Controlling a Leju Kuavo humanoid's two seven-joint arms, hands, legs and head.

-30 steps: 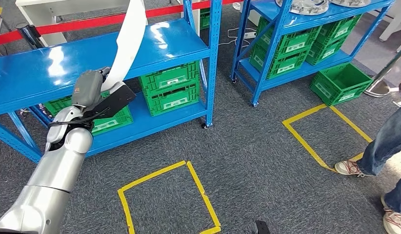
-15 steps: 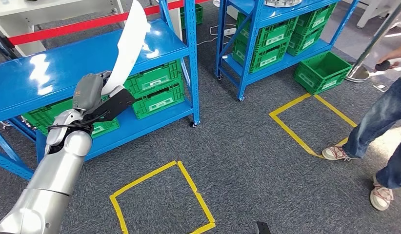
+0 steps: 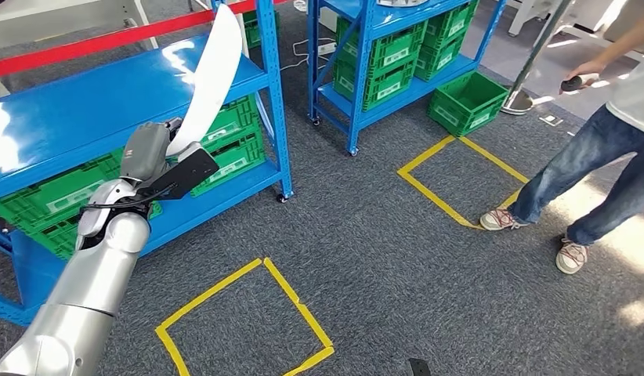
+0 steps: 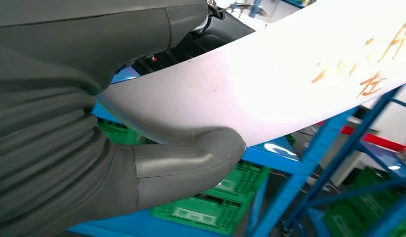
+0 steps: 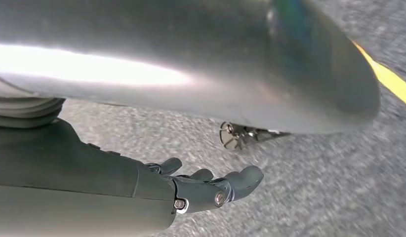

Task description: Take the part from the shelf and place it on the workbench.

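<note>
Carry step in hand: the part is already off the shelf and held, workbench not identifiable from here.

Blue shelf rack (image 3: 107, 102) sits directly behind and beside the left hand, top deck glossy, green crates (image 3: 233, 145) on the lower tiers just beyond the hand. A second blue rack (image 3: 366, 47) with more green crates stands well off to the hand's right, one loose green crate (image 3: 468, 102) on the carpet next to it. Yellow tape squares on the grey carpet: one (image 3: 240, 321) below the hand, one (image 3: 460, 180) far right. A person's legs (image 3: 593, 164) stand by the far square, well apart from the arm.

White curved panel (image 3: 209, 82) = the part. It rises up and away from the left hand (image 3: 150, 153), tilted, lower end in the grip. Left wrist view: thumb (image 4: 191, 163) pressed against the panel's face (image 4: 270, 84), orange handwriting near the far end; hand clamped on the panel.

Right hand (image 5: 201, 190) hangs over the carpet, fingers curled in, holding nothing.

Next move, my read: walk/turn toward the workbench, keeping the long panel's top end clear of rack uprights. Grip is at one end, so expect leverage and swing; go slow on turns.
</note>
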